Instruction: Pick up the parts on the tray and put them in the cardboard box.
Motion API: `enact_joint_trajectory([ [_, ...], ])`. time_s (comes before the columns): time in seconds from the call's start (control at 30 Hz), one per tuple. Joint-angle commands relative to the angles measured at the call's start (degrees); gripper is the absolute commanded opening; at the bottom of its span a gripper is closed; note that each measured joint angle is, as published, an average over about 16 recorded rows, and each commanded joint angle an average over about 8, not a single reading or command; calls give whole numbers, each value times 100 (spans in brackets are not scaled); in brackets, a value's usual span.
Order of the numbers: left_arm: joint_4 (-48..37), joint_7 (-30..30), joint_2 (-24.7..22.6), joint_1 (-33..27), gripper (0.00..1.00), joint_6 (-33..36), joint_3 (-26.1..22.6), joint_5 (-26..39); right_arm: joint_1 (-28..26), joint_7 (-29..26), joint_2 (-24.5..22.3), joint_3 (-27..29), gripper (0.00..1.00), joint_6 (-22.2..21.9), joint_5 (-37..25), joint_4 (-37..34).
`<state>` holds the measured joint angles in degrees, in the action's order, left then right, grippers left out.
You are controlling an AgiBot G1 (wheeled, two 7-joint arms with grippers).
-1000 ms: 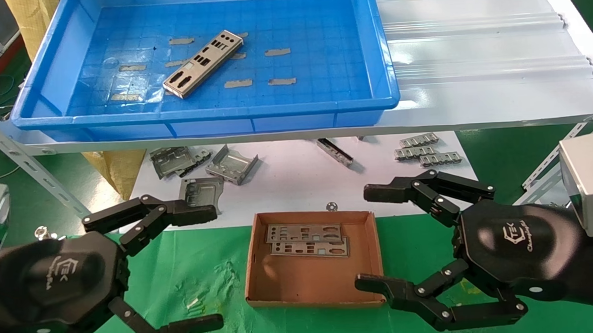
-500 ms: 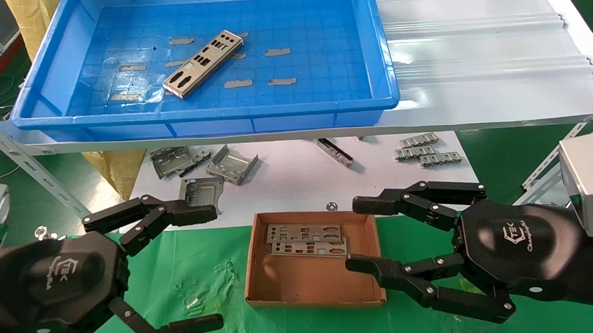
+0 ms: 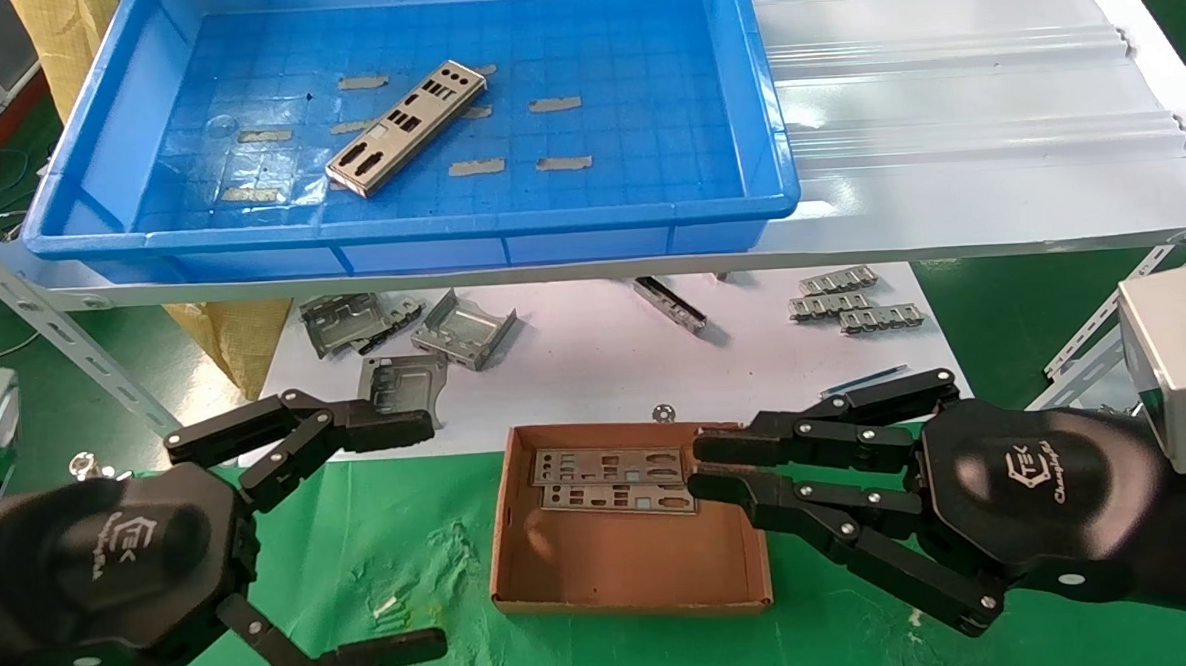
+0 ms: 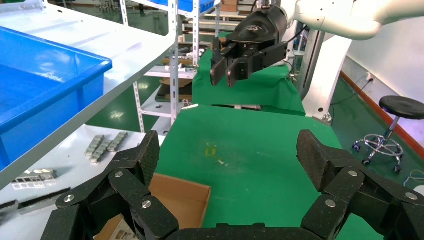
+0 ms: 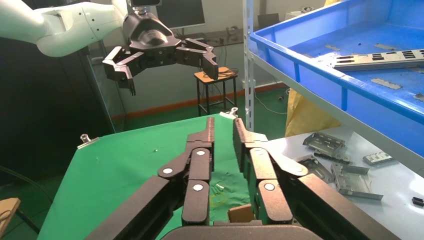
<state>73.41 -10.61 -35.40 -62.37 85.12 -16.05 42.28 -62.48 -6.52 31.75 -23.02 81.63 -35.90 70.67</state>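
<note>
Before me, bent grey brackets [image 3: 408, 333] lie on a white sheet [image 3: 584, 358], with ribbed metal strips [image 3: 847, 302] well apart to their right. A small washer [image 3: 665, 412], I think, sits near the sheet's front edge. Green cloth [image 3: 413, 561] covers the table.

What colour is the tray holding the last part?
Bright blue tray, grid-patterned floor; clearest in the head view.

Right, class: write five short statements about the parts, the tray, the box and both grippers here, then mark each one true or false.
1. One part lies in the tray. True.
2. The cardboard box is empty. False: two plates lie in it.
3. The left gripper is open. True.
4. The right gripper grips a plate. False: it is nearly shut with nothing between its fingers.
5. The box sits on the white shelf. False: it sits on green cloth.
</note>
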Motion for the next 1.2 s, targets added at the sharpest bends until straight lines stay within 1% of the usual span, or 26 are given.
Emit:
enact_joint_trajectory([
  [0.03,9,2,17,36,100,23,4,-20,0,0,0,0,0,0,0,0],
  [0.17,-57,28,-124,-298,100,-174,-10,165,0,0,0,0,0,0,0,0],
  [0.27,-324,83,-367,-849,100,-402,-84,504,0,0,0,0,0,0,0,0],
  [0.33,-674,124,-601,-1349,100,-530,-187,807,0,0,0,0,0,0,0,0],
  [0.43,-1450,188,-1016,-2175,100,-667,-418,1331,0,0,0,0,0,0,0,0],
  [0.6,-3053,294,-1764,-3498,100,-890,-874,2212,0,0,0,0,0,0,0,0],
  [0.77,-4556,321,-2368,-4448,100,-1247,-1302,3001,0,0,0,0,0,0,0,0],
  [0.87,-5276,278,-2647,-4815,100,-1513,-1489,3340,0,0,0,0,0,0,0,0],
  [0.97,-5835,242,-2882,-5031,100,-1804,-1603,3549,0,0,0,0,0,0,0,0],
  [1.07,-6228,233,-3072,-5158,100,-2067,-1684,3693,0,0,0,0,0,0,0,0],
  [1.2,-6530,281,-3241,-5274,100,-2256,-1778,3845,0,0,0,0,0,0,0,0],
])
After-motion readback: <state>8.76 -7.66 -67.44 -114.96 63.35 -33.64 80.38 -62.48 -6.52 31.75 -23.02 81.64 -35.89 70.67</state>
